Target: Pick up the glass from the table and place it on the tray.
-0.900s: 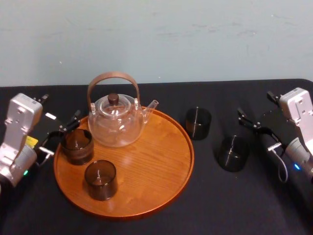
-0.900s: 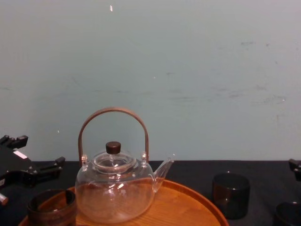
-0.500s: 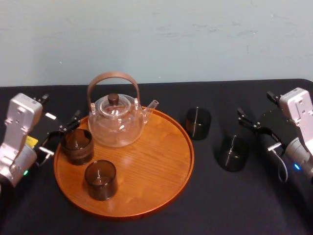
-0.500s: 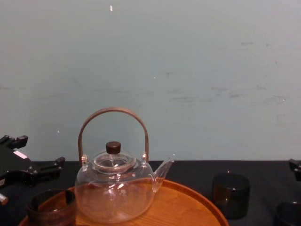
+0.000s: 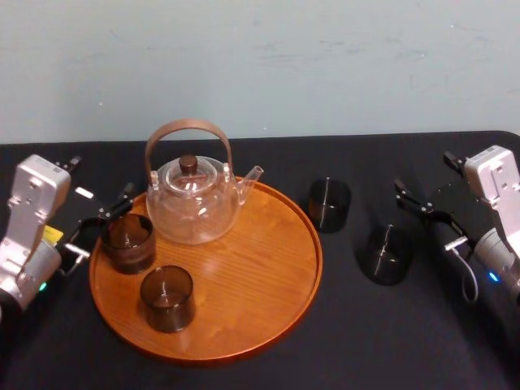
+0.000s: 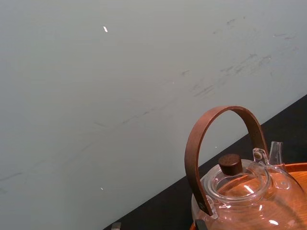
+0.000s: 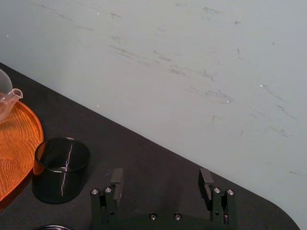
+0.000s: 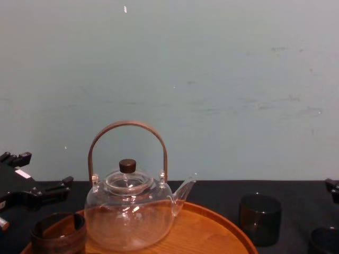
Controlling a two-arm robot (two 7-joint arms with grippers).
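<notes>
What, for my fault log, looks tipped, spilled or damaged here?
Nothing stands out. The clear glass teapot and two dark glasses stand upright on the round orange-brown wooden tray; two more glasses stand upright on the black table right of it. The left gripper and right gripper hang open at the sides.

Four glasses [image 5: 166, 297]: two on the one tray [image 5: 268, 276], two on the table [image 5: 390, 341] to its right. One teapot [image 5: 193, 203].

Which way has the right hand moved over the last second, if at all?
No, it hasn't moved. In the head view the right hand keeps the same gap to the nearer glass on the black table.
</notes>
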